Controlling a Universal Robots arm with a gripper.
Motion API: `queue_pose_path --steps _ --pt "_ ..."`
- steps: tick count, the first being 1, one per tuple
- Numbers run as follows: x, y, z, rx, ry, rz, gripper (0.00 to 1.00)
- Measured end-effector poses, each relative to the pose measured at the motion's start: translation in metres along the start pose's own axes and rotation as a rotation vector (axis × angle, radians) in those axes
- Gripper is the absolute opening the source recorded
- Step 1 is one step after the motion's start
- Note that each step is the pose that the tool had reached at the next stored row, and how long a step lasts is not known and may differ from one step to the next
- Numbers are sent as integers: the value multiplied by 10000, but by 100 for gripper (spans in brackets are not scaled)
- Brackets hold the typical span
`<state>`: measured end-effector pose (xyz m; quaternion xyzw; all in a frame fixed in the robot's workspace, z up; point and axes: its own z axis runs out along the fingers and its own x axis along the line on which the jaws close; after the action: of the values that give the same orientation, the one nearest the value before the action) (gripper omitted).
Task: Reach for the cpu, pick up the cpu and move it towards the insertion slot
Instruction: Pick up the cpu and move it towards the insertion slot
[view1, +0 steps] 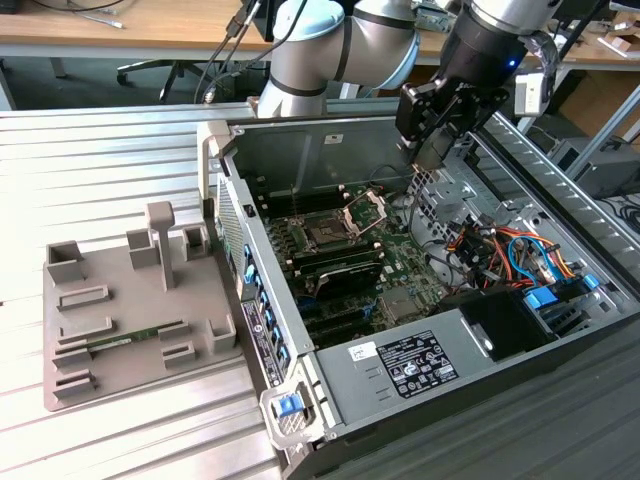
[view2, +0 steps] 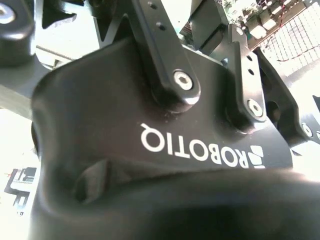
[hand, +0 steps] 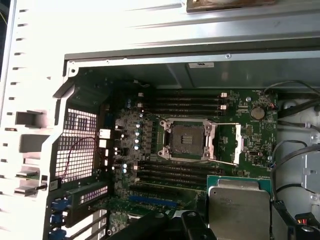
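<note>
The gripper (view1: 432, 150) hangs in the upper right of the exterior view, over the open computer case (view1: 480, 345), a little toward the exterior view's right of the motherboard (view1: 350, 250).

In the first wrist view the cpu (hand: 239, 207) sits at the bottom of the frame, its pale metal top facing the camera, with dark gripper parts just beside it. Carried this near the wrist, it looks to be held between the fingers, which would be closed on its edges; the pads themselves are hidden, so that is a judgement and not something plainly seen.

The insertion slot (hand: 186, 140) lies in the middle of that frame, its silver frame swung open and the dark square socket bare. In the exterior view the insertion slot (view1: 327, 233) is at centre, down and left of the gripper and well apart from it.

So the reach and the pick-up seem done, and the carry toward the socket is under way. The chip has not yet come over the socket.
</note>
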<state>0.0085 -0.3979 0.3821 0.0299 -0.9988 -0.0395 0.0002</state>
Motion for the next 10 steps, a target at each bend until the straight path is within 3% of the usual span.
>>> queue_pose_path --steps 3,10 --pt "-1 73 69 1 0 0 55" --pt "-2 87 80 1 0 0 55"
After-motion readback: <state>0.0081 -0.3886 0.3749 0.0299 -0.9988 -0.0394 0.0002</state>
